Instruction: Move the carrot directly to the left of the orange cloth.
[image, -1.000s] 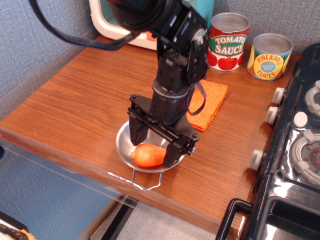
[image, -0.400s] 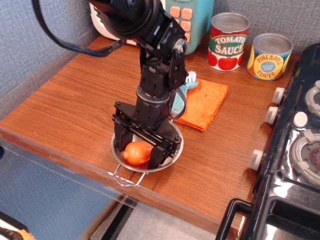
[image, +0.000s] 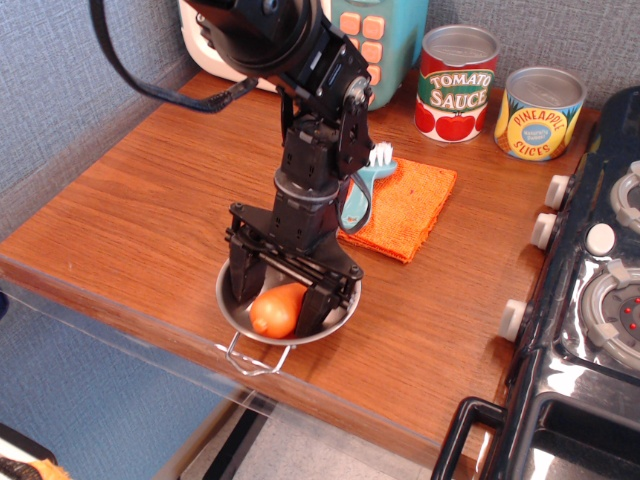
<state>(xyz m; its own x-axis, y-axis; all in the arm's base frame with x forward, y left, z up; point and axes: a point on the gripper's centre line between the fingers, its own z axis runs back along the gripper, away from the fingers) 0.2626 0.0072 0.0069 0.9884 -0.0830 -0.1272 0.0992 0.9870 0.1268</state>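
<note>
The carrot (image: 276, 312) lies in a steel bowl (image: 345, 305) near the table's front edge, its tapered end tilted up to the right. My gripper (image: 281, 300) reaches down into the bowl, open, with one finger on each side of the carrot. The right finger looks close against the carrot; there is a small gap at the left finger. The orange cloth (image: 412, 205) lies flat behind and to the right of the bowl, partly hidden by my arm.
A blue-handled brush (image: 362, 186) rests on the cloth's left side. Tomato sauce can (image: 456, 85) and pineapple can (image: 540, 112) stand at the back. A toy stove (image: 590, 300) fills the right. The bowl's wire handle (image: 250, 357) points toward the front edge.
My gripper has shifted left, and the bowl and carrot have slid left with it. The carrot has tilted. The brush on the cloth has come into view.
</note>
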